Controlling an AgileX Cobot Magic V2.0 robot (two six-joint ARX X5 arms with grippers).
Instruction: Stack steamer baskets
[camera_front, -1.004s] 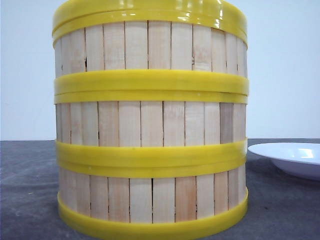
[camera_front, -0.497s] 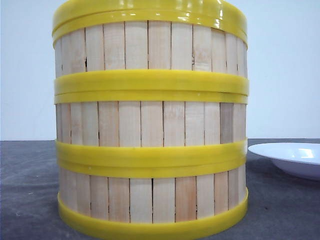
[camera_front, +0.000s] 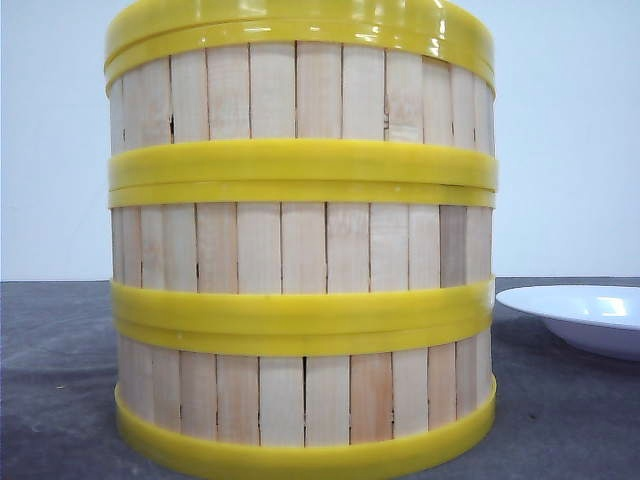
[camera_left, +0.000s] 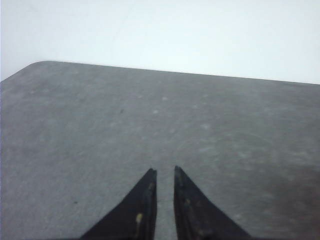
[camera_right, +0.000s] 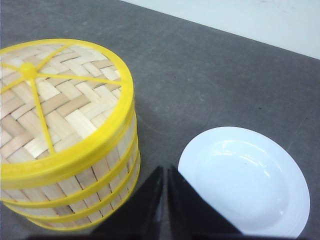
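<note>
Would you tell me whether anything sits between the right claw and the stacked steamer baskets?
Nothing visible does: the right claw hangs above bare table between the steamer baskets and the white plate.

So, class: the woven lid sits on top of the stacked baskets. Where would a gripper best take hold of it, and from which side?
Grip the small yellow knob where the lid spokes meet, coming straight down from above. The lid lies flat and its rim sits flush on the steamer baskets, so the sides offer little purchase, while the knob is probably the only raised part narrow enough for the fingers.
</note>
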